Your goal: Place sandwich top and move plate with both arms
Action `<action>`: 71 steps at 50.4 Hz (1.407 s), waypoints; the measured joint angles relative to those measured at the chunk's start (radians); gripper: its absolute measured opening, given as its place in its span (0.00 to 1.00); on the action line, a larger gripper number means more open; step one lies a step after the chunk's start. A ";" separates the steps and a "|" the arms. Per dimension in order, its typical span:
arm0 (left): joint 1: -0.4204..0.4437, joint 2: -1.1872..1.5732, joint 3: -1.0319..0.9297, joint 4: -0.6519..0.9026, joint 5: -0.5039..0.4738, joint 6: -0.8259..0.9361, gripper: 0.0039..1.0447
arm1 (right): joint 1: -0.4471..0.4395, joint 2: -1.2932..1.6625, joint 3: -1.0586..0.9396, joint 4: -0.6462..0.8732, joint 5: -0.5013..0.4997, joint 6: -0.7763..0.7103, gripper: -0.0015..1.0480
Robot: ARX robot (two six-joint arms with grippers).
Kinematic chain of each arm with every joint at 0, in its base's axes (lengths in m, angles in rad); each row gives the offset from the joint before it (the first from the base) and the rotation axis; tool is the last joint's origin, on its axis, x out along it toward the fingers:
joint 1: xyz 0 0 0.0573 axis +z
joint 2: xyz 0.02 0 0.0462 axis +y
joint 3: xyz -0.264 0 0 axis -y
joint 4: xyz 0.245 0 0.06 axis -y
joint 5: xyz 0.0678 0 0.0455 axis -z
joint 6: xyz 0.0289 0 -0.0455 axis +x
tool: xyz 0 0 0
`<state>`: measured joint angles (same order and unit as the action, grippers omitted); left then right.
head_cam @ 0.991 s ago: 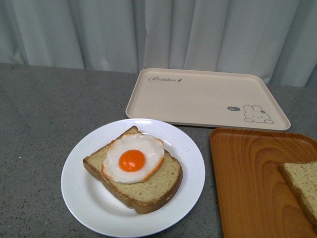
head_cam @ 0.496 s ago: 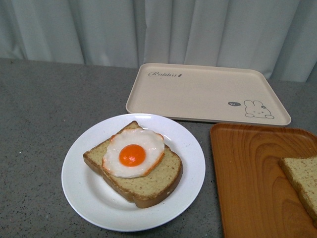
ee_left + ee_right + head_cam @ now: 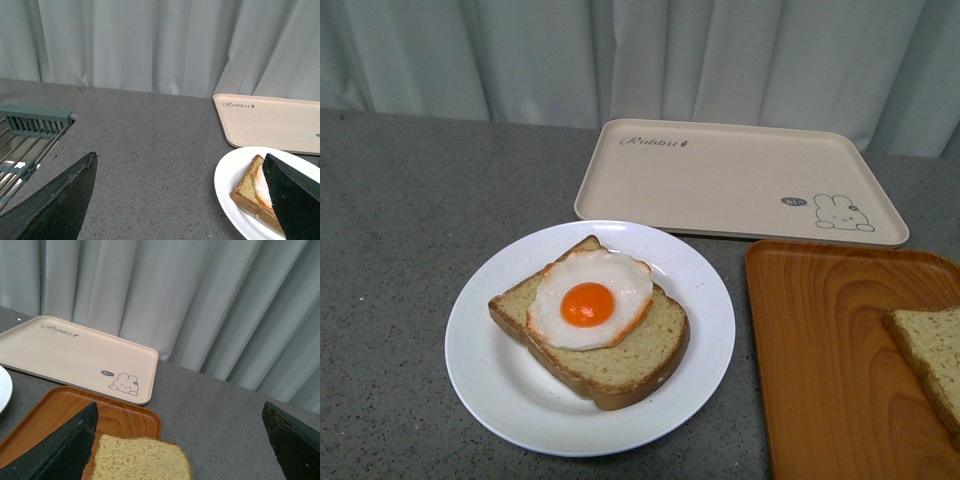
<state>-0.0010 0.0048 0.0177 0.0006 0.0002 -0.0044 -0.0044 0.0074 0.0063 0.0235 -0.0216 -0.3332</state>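
Nearest the cameras, both grippers hung above the bench (image 3: 400,230) with nothing in them. The left gripper (image 3: 179,156) had its jaws spread wide over bare bench beside the plate. The right gripper (image 3: 180,405) was likewise spread, over the wood-grain tray (image 3: 820,370).

In the front view, the white plate (image 3: 485,375) sat at 7 o'clock, carrying the bread slice (image 3: 630,365) topped with the fried egg (image 3: 588,305). The sandwich top (image 3: 932,368) lay flat on the wood-grain tray at 4 o'clock, apart from the plate and partly cut off by the frame. The rabbit-print tray (image 3: 730,180) lay at 2 o'clock, before the grey curtain (image 3: 720,60). Something like a wire rack (image 3: 35,122), only partly seen, lay off by the left arm.

The first step seemed not yet begun: the top slice was untouched. The next move probably called for the right gripper to descend, pinch the slice by its crust and carry it toward 9 o'clock onto the egg.
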 joint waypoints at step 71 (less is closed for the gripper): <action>0.000 -0.001 0.000 0.000 0.000 0.000 0.94 | -0.404 1.622 0.516 0.233 -0.244 0.900 0.91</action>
<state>-0.0010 0.0040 0.0177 0.0006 0.0006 -0.0040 -0.4084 1.6299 0.5220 0.2562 -0.2653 0.5667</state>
